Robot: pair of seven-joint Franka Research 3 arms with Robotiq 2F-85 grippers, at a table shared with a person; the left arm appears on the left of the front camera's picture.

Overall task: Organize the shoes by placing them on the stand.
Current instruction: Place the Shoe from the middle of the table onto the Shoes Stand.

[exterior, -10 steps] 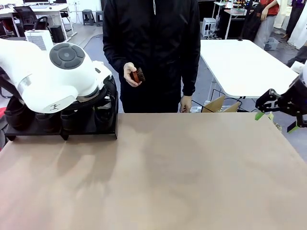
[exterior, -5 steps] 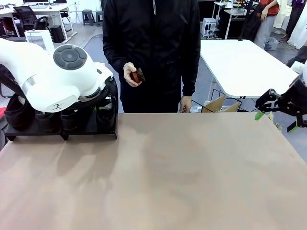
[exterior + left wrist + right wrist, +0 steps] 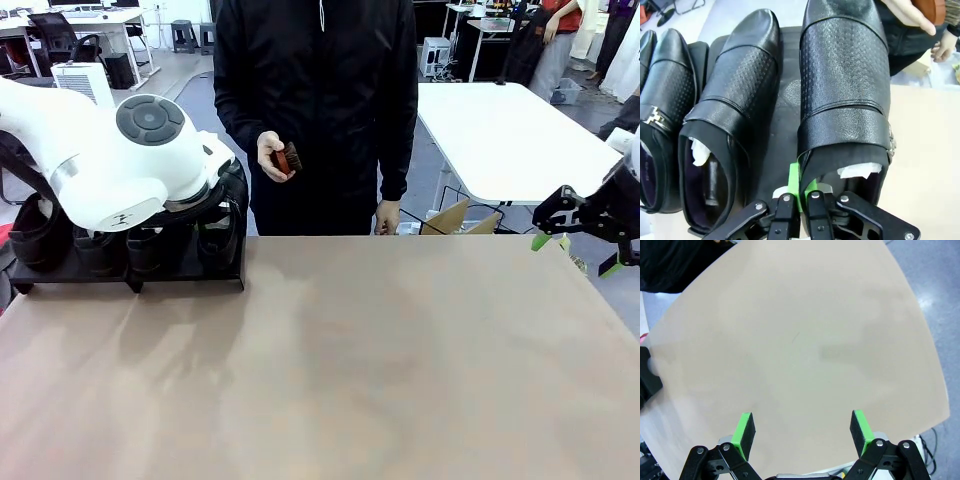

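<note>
Your left gripper (image 3: 799,200) has its fingers pinched on the heel collar of the rightmost shoe (image 3: 844,90), one green pad showing just outside the leather and the other presumably inside the opening. That shoe sits on the stand (image 3: 785,100) with its toe pointing toward the far edge of the bench, beside a second shoe (image 3: 730,110) and a buckled third shoe (image 3: 665,100). In the front view the stand (image 3: 180,272) occupies the far left corner of the bench (image 3: 350,370), largely hidden behind your left arm.

Expect the shoe to behave as a moderately weighty, fairly stiff thing: the glossy embossed upper looks slick, so the toe and vamp would be poor places to grip. The heel collar is the sensible hold, a thin firm rim the pads can clamp across. Held there, the toe would likely droop, so keep lifts low and level. Paper stuffing in the opening may shift but should not matter.

Your right gripper (image 3: 802,432) hangs over the right edge of the bench with its fingers spread wide and nothing between them. The person at the far edge holds a small brush (image 3: 285,158) in one hand (image 3: 270,155).
</note>
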